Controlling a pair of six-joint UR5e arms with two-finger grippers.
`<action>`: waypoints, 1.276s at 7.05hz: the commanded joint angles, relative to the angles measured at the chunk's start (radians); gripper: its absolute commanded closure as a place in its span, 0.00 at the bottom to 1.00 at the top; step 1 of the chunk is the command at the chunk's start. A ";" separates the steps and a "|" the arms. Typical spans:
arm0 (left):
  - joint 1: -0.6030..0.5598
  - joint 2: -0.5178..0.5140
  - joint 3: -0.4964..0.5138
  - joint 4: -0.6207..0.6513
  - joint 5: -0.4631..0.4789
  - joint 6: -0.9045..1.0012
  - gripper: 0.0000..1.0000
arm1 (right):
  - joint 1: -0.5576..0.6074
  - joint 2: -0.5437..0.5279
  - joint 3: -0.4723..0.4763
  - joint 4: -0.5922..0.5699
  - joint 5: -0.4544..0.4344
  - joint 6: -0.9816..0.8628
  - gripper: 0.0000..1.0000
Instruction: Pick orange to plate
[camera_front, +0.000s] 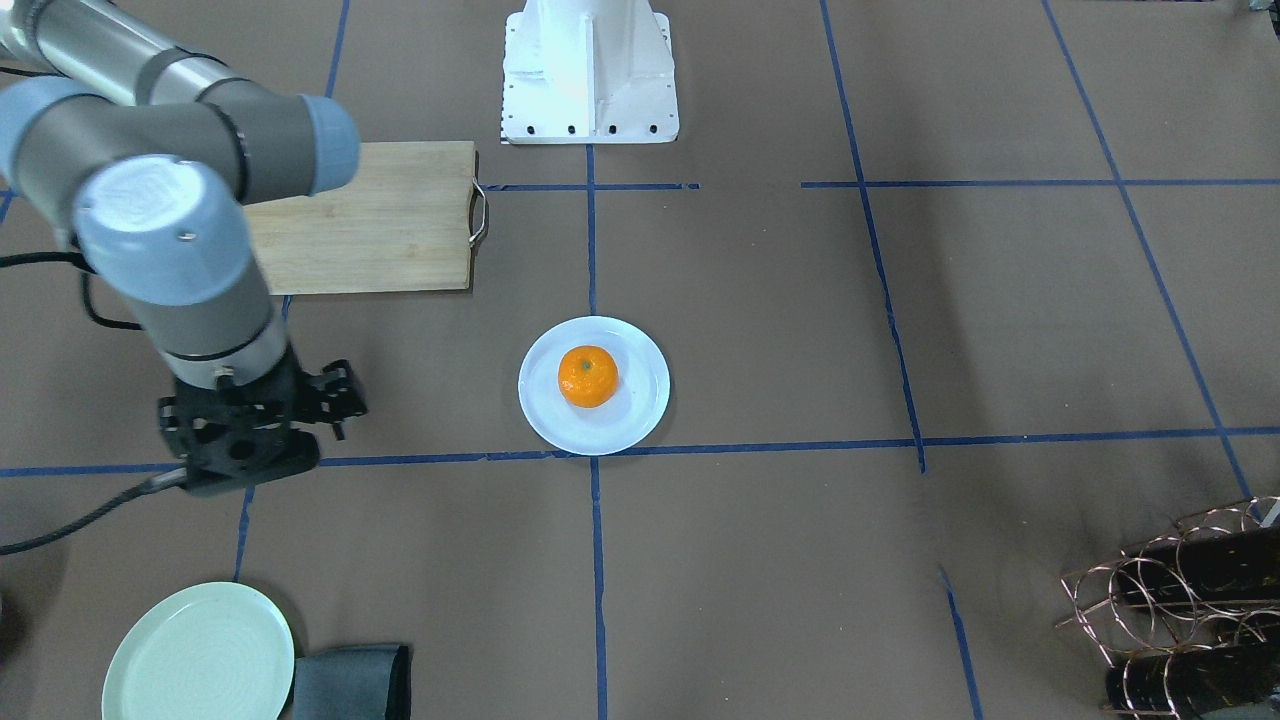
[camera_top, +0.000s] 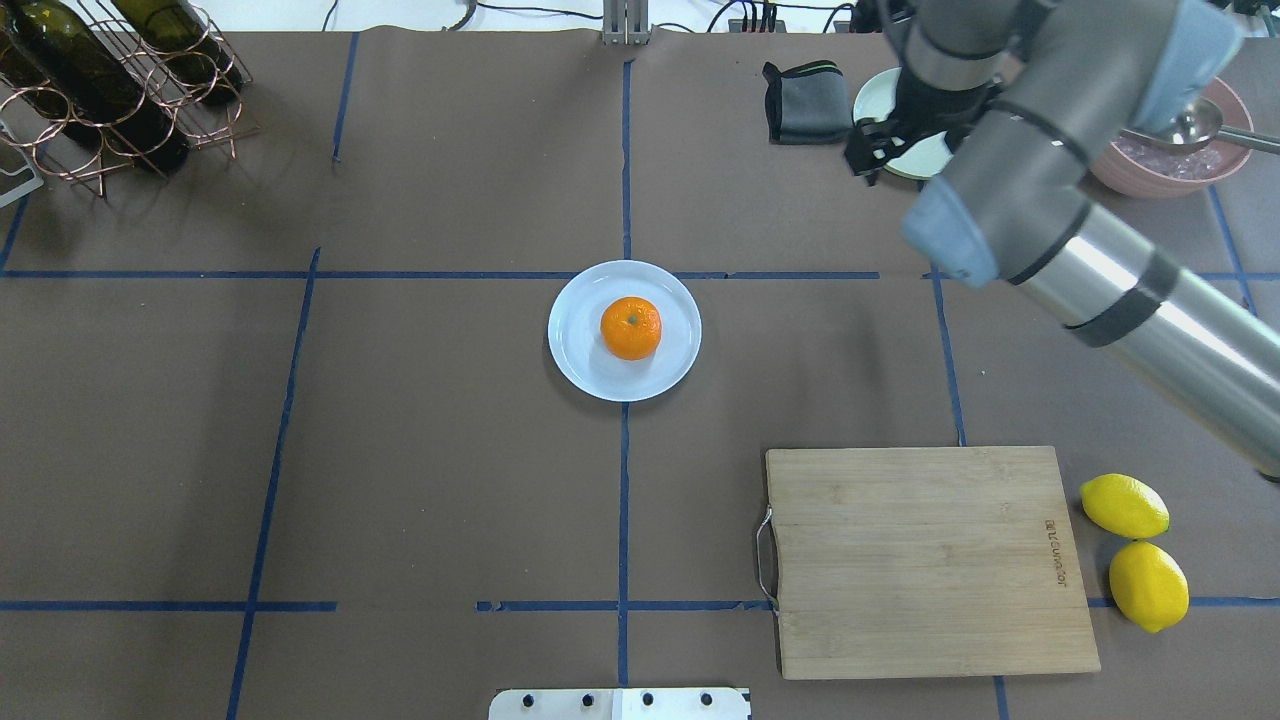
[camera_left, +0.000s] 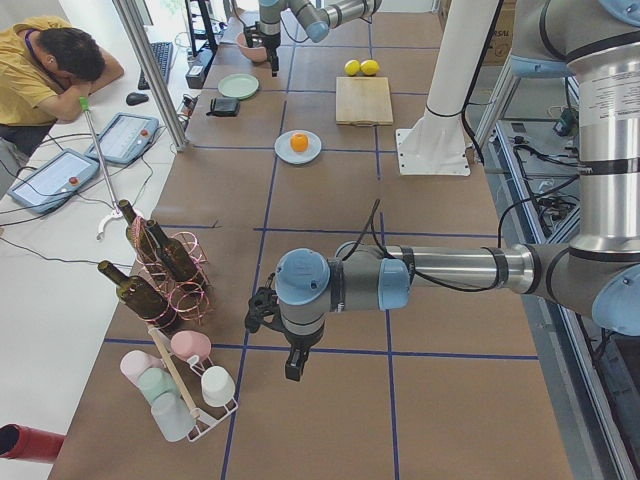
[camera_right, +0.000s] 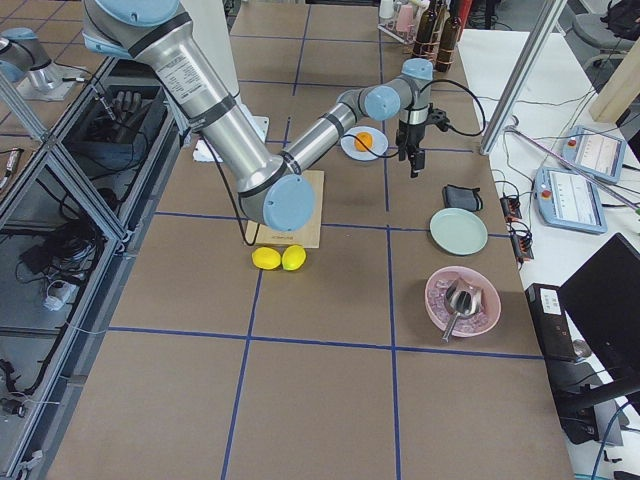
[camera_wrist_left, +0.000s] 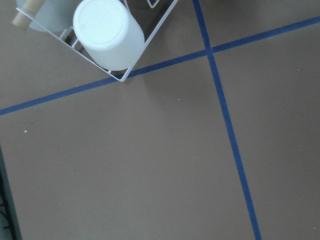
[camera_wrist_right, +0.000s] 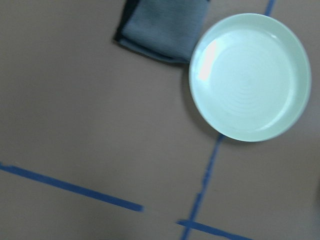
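The orange (camera_top: 631, 328) rests in the middle of the pale bluish-white plate (camera_top: 580, 360) at the table's centre, also seen as orange (camera_front: 588, 376) on plate (camera_front: 545, 415). My right gripper (camera_top: 872, 150) hangs well away from it, pointing down near the mint-green plate, and holds nothing of the task; it is wide open. My left gripper (camera_left: 291, 368) is far off at the table's left end, seen only from the side, wide open.
A wooden cutting board (camera_top: 930, 560) lies near the robot's right, with two lemons (camera_top: 1125, 505) beside it. A mint-green plate (camera_wrist_right: 250, 77), grey cloth (camera_wrist_right: 165, 25) and pink bowl (camera_top: 1170, 150) sit far right. A bottle rack (camera_top: 110, 90) and cup rack (camera_wrist_left: 107, 32) stand at the left.
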 joint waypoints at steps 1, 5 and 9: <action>0.004 -0.010 -0.008 0.003 -0.016 -0.049 0.00 | 0.222 -0.141 0.076 -0.159 0.050 -0.442 0.00; 0.000 -0.010 -0.014 -0.005 -0.008 -0.038 0.00 | 0.506 -0.575 0.077 0.095 0.151 -0.653 0.00; 0.000 -0.002 -0.017 -0.008 -0.007 -0.038 0.00 | 0.548 -0.708 0.075 0.213 0.275 -0.504 0.00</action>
